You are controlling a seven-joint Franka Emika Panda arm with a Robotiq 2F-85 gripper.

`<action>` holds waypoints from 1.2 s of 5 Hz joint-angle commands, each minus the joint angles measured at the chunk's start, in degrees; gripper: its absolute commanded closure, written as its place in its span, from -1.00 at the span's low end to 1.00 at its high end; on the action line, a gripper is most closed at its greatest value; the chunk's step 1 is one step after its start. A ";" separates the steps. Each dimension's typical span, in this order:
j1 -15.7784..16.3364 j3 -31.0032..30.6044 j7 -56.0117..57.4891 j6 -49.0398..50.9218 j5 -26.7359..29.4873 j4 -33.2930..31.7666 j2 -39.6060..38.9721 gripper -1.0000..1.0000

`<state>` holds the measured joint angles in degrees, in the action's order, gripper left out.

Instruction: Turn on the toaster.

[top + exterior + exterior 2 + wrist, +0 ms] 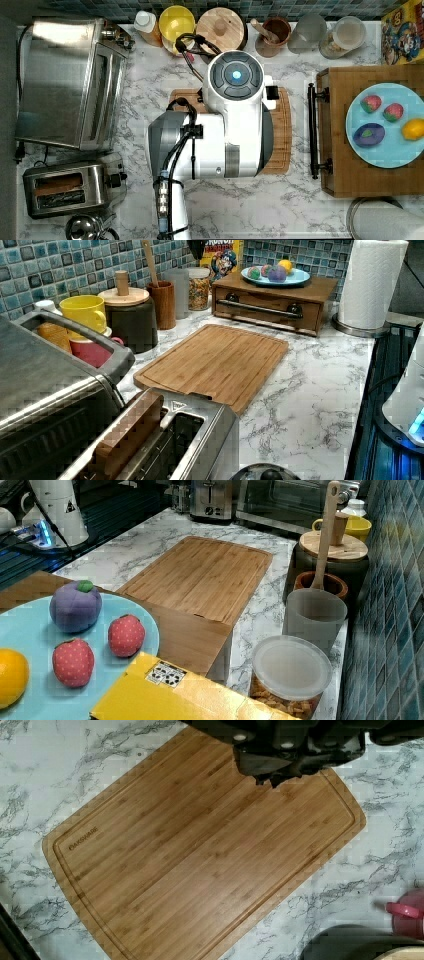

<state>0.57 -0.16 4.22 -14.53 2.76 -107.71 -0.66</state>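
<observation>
Black claw hangs above the bamboo cutting board, over the board's edge zone in the wrist view; fingers merge into one dark mass, so cannot tell how far apart they are. Nothing visibly held. White arm body sits over the cutting board in the top view and hides most of it.

Cutting board lies flat on the marble counter, bare on top.

Toaster: steel, two slots up, well apart from the cutting board, off the board's left in the top view, near the counter's edge. A brown slice stands in one slot. Black lever and knobs on the toaster's end facing the board side. Toaster oven just beside the toaster. In the right view, toaster stands beyond the board's far end.

Behind the board along the tiled wall: yellow mug, dark canister with wood lid, wooden utensil holder. Wooden tray with blue plate of toy fruit on the board's other side.
</observation>
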 commanded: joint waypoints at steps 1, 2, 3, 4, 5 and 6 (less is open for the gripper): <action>0.19 -0.38 10.66 -0.24 4.90 -1.41 0.34 1.00; 2.55 -2.64 14.57 -3.38 4.83 -4.03 2.22 1.00; 4.68 -5.84 18.82 -6.07 4.23 -6.94 4.22 1.00; 7.33 -8.62 20.78 -4.81 6.53 -10.17 9.58 1.00; 8.80 -10.70 21.70 -4.70 6.68 -11.29 9.79 1.00; 8.75 -12.65 23.65 -6.97 8.92 -14.87 11.72 1.00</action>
<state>6.30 -11.02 25.75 -20.93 9.36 -120.97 6.22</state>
